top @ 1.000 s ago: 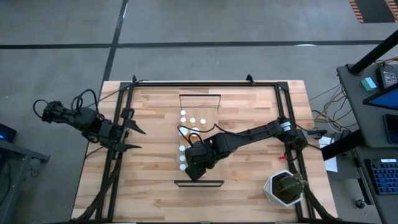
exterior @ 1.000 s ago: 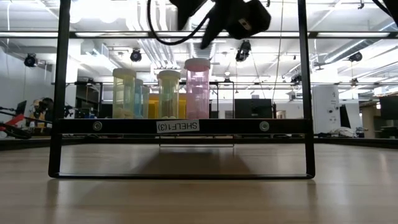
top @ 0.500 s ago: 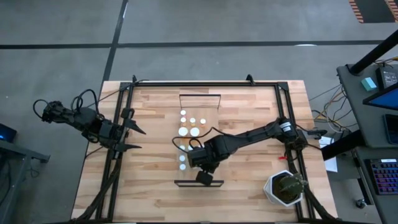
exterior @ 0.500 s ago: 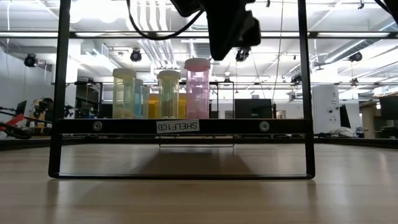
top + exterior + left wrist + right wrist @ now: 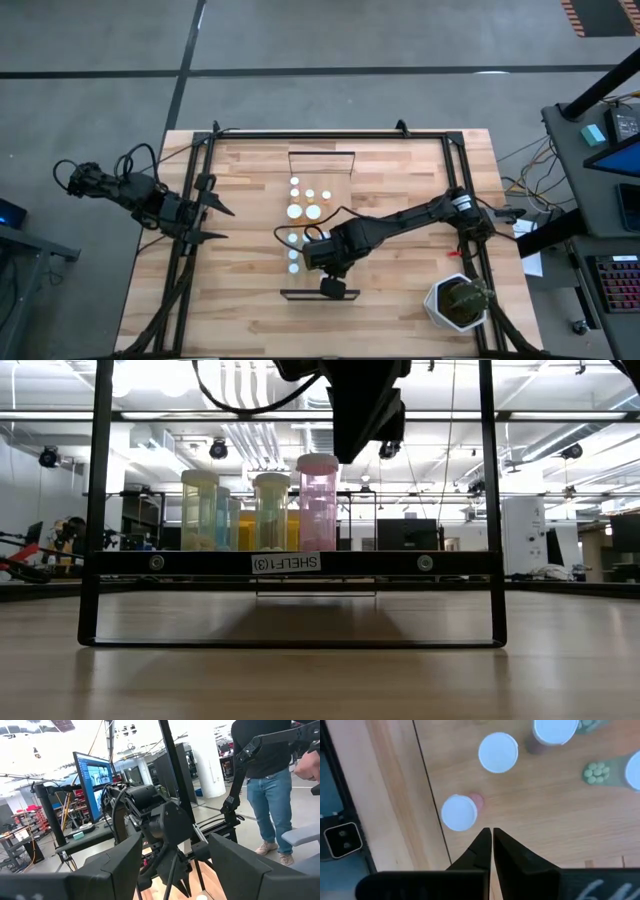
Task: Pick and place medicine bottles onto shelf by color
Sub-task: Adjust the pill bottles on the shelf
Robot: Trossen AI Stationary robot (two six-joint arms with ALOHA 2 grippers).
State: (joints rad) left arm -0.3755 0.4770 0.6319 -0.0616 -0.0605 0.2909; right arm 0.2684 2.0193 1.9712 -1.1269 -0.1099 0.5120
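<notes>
Right gripper point(image 5: 491, 834): fingers pressed together, holding nothing, pointing down above the shelf point(image 5: 345, 250) beside a pink bottle point(image 5: 460, 812). Left gripper point(image 5: 212, 222): fingers wide apart, empty, at the table's left edge.

Bright ceiling lights point(image 5: 300, 415) shine behind the bottles point(image 5: 318, 500), which glow. The counter point(image 5: 320, 670) up close looks blurry, with a soft shadow under the shelf point(image 5: 290, 563).

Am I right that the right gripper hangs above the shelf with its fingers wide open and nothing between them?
Not quite: the right gripper is shut, fingertips together, as the right wrist view shows. It does hang above the shelf, holding nothing.
</notes>
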